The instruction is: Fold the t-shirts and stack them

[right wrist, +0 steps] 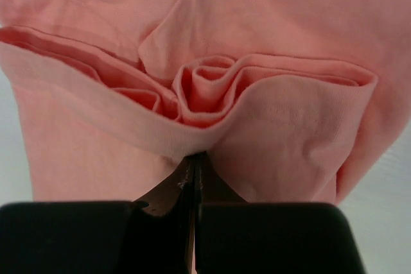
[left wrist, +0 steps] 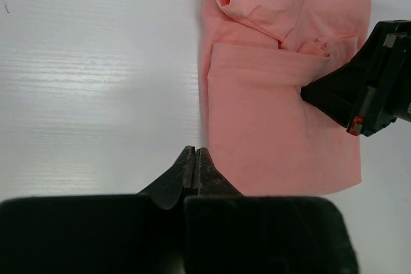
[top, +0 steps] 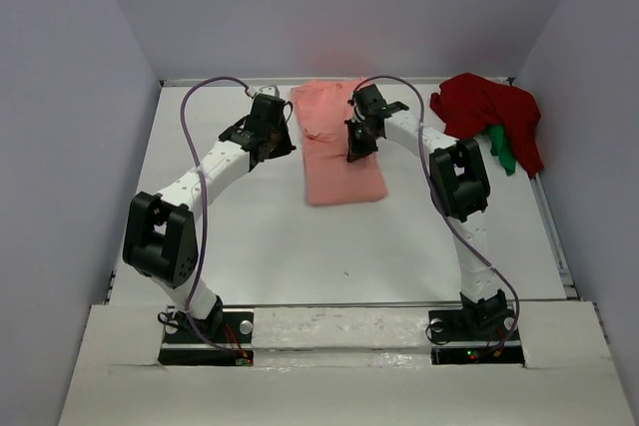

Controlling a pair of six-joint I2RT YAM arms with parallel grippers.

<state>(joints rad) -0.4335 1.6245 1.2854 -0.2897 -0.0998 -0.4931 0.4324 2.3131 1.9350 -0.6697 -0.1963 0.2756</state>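
Observation:
The salmon-pink t-shirt (top: 334,162) lies partly folded as a long strip at the back middle of the table. My right gripper (top: 356,147) is shut on a bunched fold of its layers (right wrist: 194,156), with the cloth (right wrist: 276,120) rolled up just beyond the tips. My left gripper (top: 288,140) is shut and empty. Its tips (left wrist: 195,152) hang at the shirt's left edge (left wrist: 270,120), above the table. The dark red t-shirt (top: 489,112) lies crumpled at the back right, with a bright green one (top: 502,152) poking out beneath it.
The white table (top: 250,236) is walled on the left, back and right. The right gripper's black body (left wrist: 372,88) shows in the left wrist view, over the shirt's right side. A purple cable runs along each arm.

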